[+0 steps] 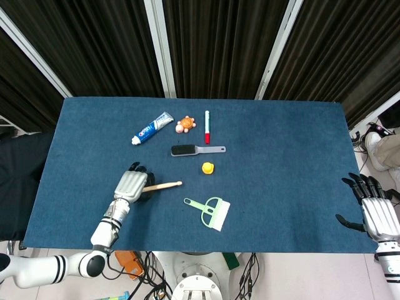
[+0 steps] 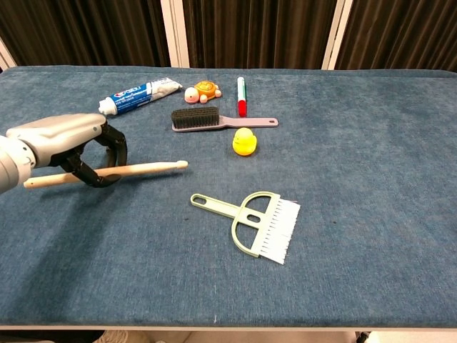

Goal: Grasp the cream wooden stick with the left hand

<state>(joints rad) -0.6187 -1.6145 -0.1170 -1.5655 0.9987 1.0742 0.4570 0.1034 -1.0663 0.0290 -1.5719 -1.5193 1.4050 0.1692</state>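
Observation:
The cream wooden stick (image 2: 146, 168) (image 1: 166, 185) lies nearly level, its tip pointing right and raised slightly off the blue cloth. My left hand (image 2: 68, 143) (image 1: 130, 185) grips it near the middle, dark fingers curled around the shaft, and its butt end pokes out to the left in the chest view. My right hand (image 1: 374, 209) hangs off the table's right edge in the head view only, fingers spread, holding nothing.
A green dustpan brush (image 2: 255, 222) lies just right of the stick. Behind it sit a yellow duck (image 2: 244, 141), a grey hairbrush (image 2: 207, 119), a red marker (image 2: 241, 96), an orange turtle (image 2: 202, 91) and a toothpaste tube (image 2: 139, 95).

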